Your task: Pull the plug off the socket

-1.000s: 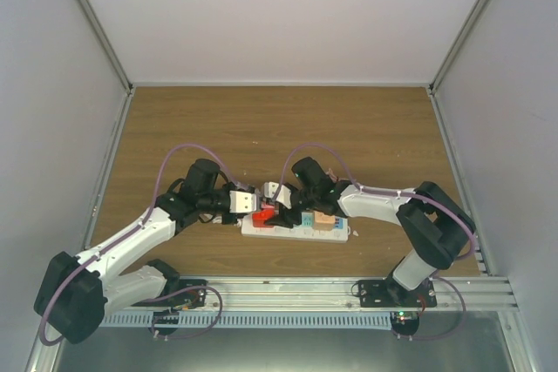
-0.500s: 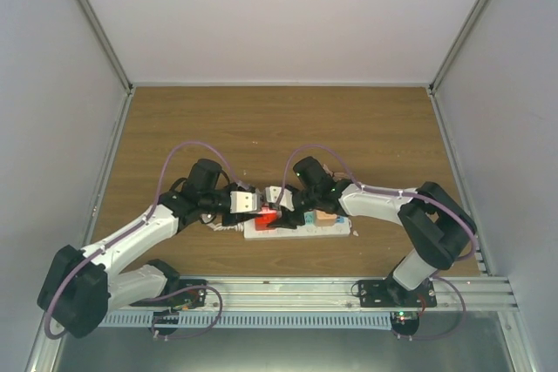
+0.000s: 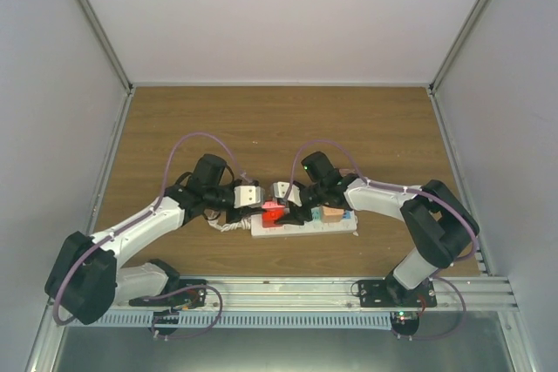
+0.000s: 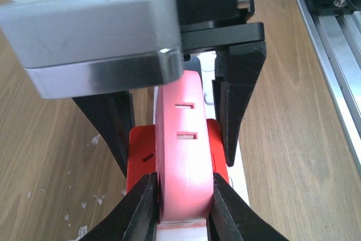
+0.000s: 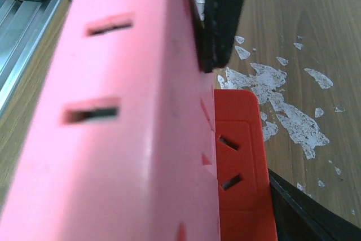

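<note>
The socket (image 3: pixel 336 226), a long white strip with coloured panels, lies near the table's front edge. A pink plug (image 4: pixel 183 156) stands on its red end panel (image 4: pixel 141 150). My left gripper (image 4: pixel 183 196) is part open around the plug, with both black fingers loose at its sides. My right gripper (image 3: pixel 288 211) faces it from the right. Its fingers (image 4: pixel 234 111) straddle the strip at the red panel and grip its edges. In the right wrist view the plug (image 5: pixel 113 128) fills most of the frame beside the red panel (image 5: pixel 240 162), with one right finger (image 5: pixel 316 213) at the panel's edge.
A short white twisted cord (image 3: pixel 228 226) trails from the strip's left end under my left wrist. White paint flecks (image 5: pixel 282 100) mark the wooden table (image 3: pixel 279 128). An aluminium rail (image 3: pixel 288 289) runs along the near edge, and white walls enclose the other sides.
My left gripper loosened around the plug. Both arms and the strip have shifted slightly to the right and away from the rail.
</note>
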Available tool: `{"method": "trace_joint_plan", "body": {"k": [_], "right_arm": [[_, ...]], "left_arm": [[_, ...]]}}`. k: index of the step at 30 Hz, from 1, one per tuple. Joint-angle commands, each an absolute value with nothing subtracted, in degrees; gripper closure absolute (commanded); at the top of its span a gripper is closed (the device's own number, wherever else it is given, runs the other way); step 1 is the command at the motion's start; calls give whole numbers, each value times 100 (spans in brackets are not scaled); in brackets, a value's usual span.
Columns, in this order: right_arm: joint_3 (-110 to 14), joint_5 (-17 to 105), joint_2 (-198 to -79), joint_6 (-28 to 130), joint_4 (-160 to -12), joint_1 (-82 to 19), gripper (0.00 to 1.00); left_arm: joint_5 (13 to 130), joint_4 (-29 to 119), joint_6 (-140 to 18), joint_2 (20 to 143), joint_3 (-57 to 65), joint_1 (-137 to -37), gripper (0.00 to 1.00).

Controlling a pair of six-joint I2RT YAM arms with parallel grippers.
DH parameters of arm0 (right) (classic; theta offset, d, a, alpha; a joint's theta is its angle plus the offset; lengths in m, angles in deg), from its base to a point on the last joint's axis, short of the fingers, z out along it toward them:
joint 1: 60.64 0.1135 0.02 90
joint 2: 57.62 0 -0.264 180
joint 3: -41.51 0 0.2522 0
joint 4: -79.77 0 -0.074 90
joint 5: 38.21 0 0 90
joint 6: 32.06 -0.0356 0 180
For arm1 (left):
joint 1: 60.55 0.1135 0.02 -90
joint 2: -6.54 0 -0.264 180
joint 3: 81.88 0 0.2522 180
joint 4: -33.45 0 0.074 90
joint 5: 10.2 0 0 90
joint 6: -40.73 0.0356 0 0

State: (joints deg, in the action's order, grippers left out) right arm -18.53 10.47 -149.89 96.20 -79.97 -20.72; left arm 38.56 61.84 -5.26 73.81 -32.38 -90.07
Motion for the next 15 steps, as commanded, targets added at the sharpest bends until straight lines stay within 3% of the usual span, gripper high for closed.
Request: {"method": "trace_joint_plan", "body": {"k": [1,15], "right_arm": [[-1926,1004,-14874,9703,-7961,-2162,54],[-1949,880,-14950,9474,-8085,-2162,37]], "left_arm": [[3423,6117,-882,7629,-2969,-8973,75],[3318,6043,-1217,7998,-2779,-8989,73]]}}
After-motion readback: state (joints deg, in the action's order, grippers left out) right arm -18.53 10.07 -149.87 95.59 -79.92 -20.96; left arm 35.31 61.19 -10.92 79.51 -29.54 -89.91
